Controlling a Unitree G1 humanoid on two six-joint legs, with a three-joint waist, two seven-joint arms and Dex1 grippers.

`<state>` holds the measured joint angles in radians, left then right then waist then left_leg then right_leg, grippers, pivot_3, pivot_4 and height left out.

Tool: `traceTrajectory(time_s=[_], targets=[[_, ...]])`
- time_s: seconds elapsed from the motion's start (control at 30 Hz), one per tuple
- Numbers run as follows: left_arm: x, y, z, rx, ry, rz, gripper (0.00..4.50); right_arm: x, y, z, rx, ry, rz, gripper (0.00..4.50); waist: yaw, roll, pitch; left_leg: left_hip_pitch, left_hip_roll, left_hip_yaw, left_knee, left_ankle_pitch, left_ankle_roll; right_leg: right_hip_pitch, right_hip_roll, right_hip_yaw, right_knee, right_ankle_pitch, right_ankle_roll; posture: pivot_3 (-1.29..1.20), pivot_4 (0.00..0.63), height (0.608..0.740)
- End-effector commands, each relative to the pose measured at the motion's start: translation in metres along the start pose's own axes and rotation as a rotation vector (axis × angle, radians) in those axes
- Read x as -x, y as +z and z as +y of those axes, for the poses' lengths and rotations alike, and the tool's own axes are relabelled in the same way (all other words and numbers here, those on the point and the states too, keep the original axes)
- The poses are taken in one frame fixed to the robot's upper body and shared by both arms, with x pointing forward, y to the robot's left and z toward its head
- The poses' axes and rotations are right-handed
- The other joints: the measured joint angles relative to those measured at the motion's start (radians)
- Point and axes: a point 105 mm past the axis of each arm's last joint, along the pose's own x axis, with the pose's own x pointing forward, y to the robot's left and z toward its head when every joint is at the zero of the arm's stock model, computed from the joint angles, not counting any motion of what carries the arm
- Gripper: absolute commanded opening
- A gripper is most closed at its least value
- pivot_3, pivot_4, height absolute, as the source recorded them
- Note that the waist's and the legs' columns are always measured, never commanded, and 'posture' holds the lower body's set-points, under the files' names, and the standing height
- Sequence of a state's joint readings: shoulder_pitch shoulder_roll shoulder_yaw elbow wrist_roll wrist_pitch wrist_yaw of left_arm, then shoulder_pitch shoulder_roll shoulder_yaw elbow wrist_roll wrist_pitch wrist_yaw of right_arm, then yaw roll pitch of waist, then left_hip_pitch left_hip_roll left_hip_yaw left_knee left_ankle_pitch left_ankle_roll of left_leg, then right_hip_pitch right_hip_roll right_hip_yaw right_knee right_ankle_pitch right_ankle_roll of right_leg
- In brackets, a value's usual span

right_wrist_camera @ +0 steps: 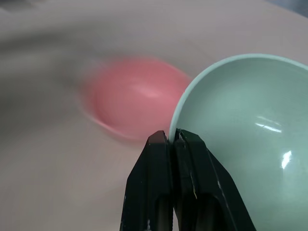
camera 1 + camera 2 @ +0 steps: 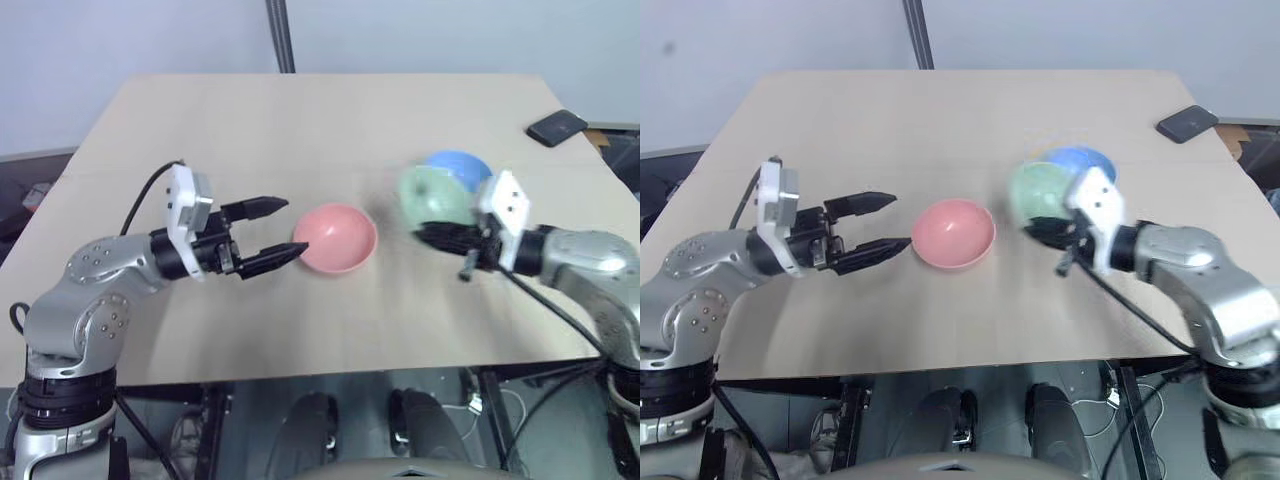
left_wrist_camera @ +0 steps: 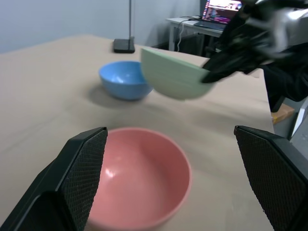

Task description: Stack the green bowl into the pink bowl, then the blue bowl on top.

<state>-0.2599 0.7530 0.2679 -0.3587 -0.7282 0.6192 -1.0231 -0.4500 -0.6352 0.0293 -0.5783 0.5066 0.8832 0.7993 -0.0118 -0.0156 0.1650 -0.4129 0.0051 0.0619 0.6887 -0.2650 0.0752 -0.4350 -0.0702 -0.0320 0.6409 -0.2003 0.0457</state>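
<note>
On the tan table (image 2: 300,130), near its middle, the pink bowl (image 2: 336,237) sits upright with its hollow facing up. Just to its left hovers the left gripper (image 2: 282,231), pointing level toward the bowl with its jaws spread wide and nothing between them; the lower fingertip (image 2: 296,250) lies close to the bowl's left rim, though whether it touches cannot be told. From the left wrist view the two black fingers (image 3: 72,183) stand far apart on either side of the pink bowl.

Right of the pink bowl, the right gripper (image 2: 432,234) has its jaws pinched tight on the rim of the green bowl (image 2: 434,195). That bowl is lifted off the table and tilted, its inside turned toward the robot's head. In the right wrist view the fingers (image 1: 163,187) close together on the thin mint rim, with the pink bowl beyond them.

Behind the green bowl, on the far right side, the blue bowl (image 2: 462,167) rests upright on the table, partly hidden by the green one. At the table's far right corner lies a dark phone (image 2: 557,126). A thin pole (image 2: 281,35) rises beyond the far edge.
</note>
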Motion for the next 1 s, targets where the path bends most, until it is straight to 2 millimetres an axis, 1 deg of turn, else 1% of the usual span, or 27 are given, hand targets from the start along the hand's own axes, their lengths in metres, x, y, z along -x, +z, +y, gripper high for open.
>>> traceTrajectory(time_s=[0.03, 0.13, 0.2, 0.3, 0.33, 0.37, 0.4, 0.47, 0.5, 0.53, 0.6, 0.67, 0.73, 0.77, 0.8, 0.9, 0.93, 1.0], targets=[[0.012, 0.000, 0.010, -0.037, 0.070, 0.005, 4.46, -0.030, -0.006, 0.015, 0.080, 0.169, 0.010, 0.00, 0.010, -0.001, 0.000, -0.001, -0.001, 0.000, 0.000, 0.000, 0.000, 0.000, -0.001, -0.001, 0.000, 0.000, 0.000, 0.00, 0.150, 0.739], [0.018, -0.005, 0.015, -0.044, 0.103, 0.025, 4.46, -0.060, -0.014, 0.016, 0.076, 0.215, -0.004, 0.00, 0.007, -0.002, -0.001, -0.001, -0.002, 0.000, 0.000, 0.000, 0.000, 0.000, -0.001, 0.000, -0.001, 0.000, -0.001, 0.00, 0.150, 0.739], [0.019, -0.005, 0.014, -0.047, 0.110, 0.025, 4.46, -0.071, -0.019, 0.014, 0.105, 0.233, 0.007, 0.00, 0.004, -0.002, 0.000, -0.001, -0.001, 0.000, 0.000, 0.000, 0.000, -0.001, -0.001, 0.000, 0.000, 0.000, 0.000, 0.00, 0.150, 0.739], [0.021, -0.006, 0.011, -0.043, 0.116, 0.025, 4.50, -0.077, -0.013, 0.010, 0.122, 0.231, -0.026, 1.00, 0.003, -0.001, 0.000, -0.001, -0.001, 0.000, 0.000, 0.000, -0.001, -0.001, -0.001, -0.001, 0.000, 0.000, 0.000, 0.00, 0.150, 0.739], [0.021, -0.007, 0.009, -0.043, 0.117, 0.026, 4.50, -0.077, -0.010, 0.010, 0.125, 0.231, -0.039, 1.54, 0.003, -0.001, 0.000, -0.001, -0.001, 0.000, 0.000, 0.000, -0.001, -0.001, -0.001, -0.001, 0.000, 0.000, 0.000, 0.00, 0.150, 0.739], [0.021, -0.008, 0.008, -0.045, 0.118, 0.028, 4.50, -0.076, -0.007, 0.010, 0.132, 0.228, -0.054, 1.92, 0.003, -0.001, 0.000, -0.001, -0.001, 0.000, 0.000, 0.000, -0.001, -0.001, -0.002, -0.001, 0.000, 0.000, -0.001, 0.00, 0.150, 0.739], [0.020, -0.009, 0.007, -0.043, 0.119, 0.025, 4.50, -0.075, -0.001, 0.010, 0.143, 0.211, -0.082, 2.47, 0.003, -0.001, 0.000, -0.001, -0.001, 0.000, 0.000, 0.000, -0.001, -0.001, -0.002, -0.001, 0.000, 0.000, -0.001, 0.00, 0.150, 0.739], [0.019, -0.010, 0.005, -0.038, 0.121, 0.018, 4.50, -0.069, 0.011, 0.011, 0.137, 0.202, -0.137, 3.34, 0.004, -0.001, 0.000, -0.001, -0.001, 0.000, 0.000, 0.000, -0.001, -0.001, -0.002, -0.001, 0.000, 0.000, -0.001, 0.00, 0.150, 0.739], [0.017, -0.010, 0.005, -0.038, 0.122, 0.014, 4.50, -0.065, 0.018, 0.013, 0.138, 0.200, -0.163, 3.90, 0.004, -0.001, 0.000, -0.002, -0.001, -0.001, 0.000, 0.000, -0.001, -0.001, -0.002, -0.001, 0.000, 0.000, -0.001, 0.00, 0.150, 0.739], [0.016, -0.011, 0.005, -0.037, 0.124, 0.007, 4.50, -0.059, 0.025, 0.013, 0.135, 0.199, -0.188, 4.26, 0.005, -0.001, 0.000, -0.001, -0.001, -0.001, 0.000, 0.000, -0.001, -0.001, -0.002, -0.001, 0.000, 0.000, -0.001, 0.00, 0.150, 0.739], [0.013, -0.011, 0.005, -0.036, 0.125, -0.001, 4.50, -0.050, 0.035, 0.012, 0.127, 0.186, -0.219, 4.26, 0.005, -0.001, 0.000, -0.001, -0.001, -0.001, -0.001, 0.000, -0.001, -0.001, -0.003, -0.002, 0.000, 0.000, -0.001, 0.00, 0.150, 0.739], [0.010, -0.010, 0.006, -0.035, 0.126, -0.014, 4.50, -0.042, 0.040, -0.002, 0.096, 0.103, -0.244, 4.26, 0.004, -0.001, 0.000, -0.001, -0.001, -0.001, -0.001, 0.000, -0.001, -0.001, -0.003, -0.002, 0.000, 0.000, -0.001, 0.00, 0.150, 0.739], [0.008, -0.010, 0.007, -0.033, 0.126, -0.029, 4.50, -0.033, 0.037, -0.027, 0.066, -0.010, -0.231, 4.26, 0.005, -0.001, 0.000, -0.001, -0.001, -0.001, -0.001, 0.000, -0.001, -0.001, -0.004, -0.002, 0.000, 0.000, -0.001, 0.00, 0.150, 0.739], [0.007, -0.009, 0.007, -0.033, 0.127, -0.032, 4.50, -0.031, 0.031, -0.040, 0.066, -0.073, -0.203, 4.26, 0.005, -0.001, 0.000, -0.001, -0.001, -0.001, -0.001, 0.000, -0.001, -0.001, -0.004, -0.002, 0.000, 0.000, -0.001, 0.00, 0.150, 0.739], [0.006, -0.009, 0.008, -0.036, 0.131, -0.039, 4.50, -0.029, 0.021, -0.058, 0.080, -0.167, -0.156, 4.26, 0.005, -0.001, 0.000, -0.001, -0.002, -0.001, -0.001, 0.000, -0.001, -0.001, -0.004, -0.002, 0.000, 0.000, -0.002, 0.00, 0.150, 0.739], [0.002, -0.006, 0.008, -0.040, 0.134, -0.055, 4.50, -0.021, -0.015, -0.108, 0.124, -0.403, 0.001, 4.26, 0.003, -0.001, 0.000, -0.001, -0.002, 0.000, -0.001, 0.000, -0.001, -0.001, -0.004, -0.001, 0.000, -0.001, -0.004, 0.00, 0.150, 0.739], [0.001, -0.005, 0.008, -0.041, 0.132, -0.057, 4.50, -0.020, -0.026, -0.120, 0.159, -0.452, 0.052, 4.26, 0.002, -0.001, 0.000, -0.001, -0.002, 0.001, -0.001, 0.000, -0.001, -0.001, -0.004, -0.001, 0.000, -0.001, -0.005, 0.00, 0.150, 0.739], [0.000, -0.004, 0.007, -0.043, 0.130, -0.059, 4.50, -0.017, -0.048, -0.139, 0.147, -0.532, 0.121, 4.26, 0.000, -0.001, 0.000, -0.001, -0.002, 0.001, -0.002, 0.000, -0.001, -0.002, -0.004, -0.001, 0.000, -0.001, -0.005, 0.00, 0.150, 0.739]])
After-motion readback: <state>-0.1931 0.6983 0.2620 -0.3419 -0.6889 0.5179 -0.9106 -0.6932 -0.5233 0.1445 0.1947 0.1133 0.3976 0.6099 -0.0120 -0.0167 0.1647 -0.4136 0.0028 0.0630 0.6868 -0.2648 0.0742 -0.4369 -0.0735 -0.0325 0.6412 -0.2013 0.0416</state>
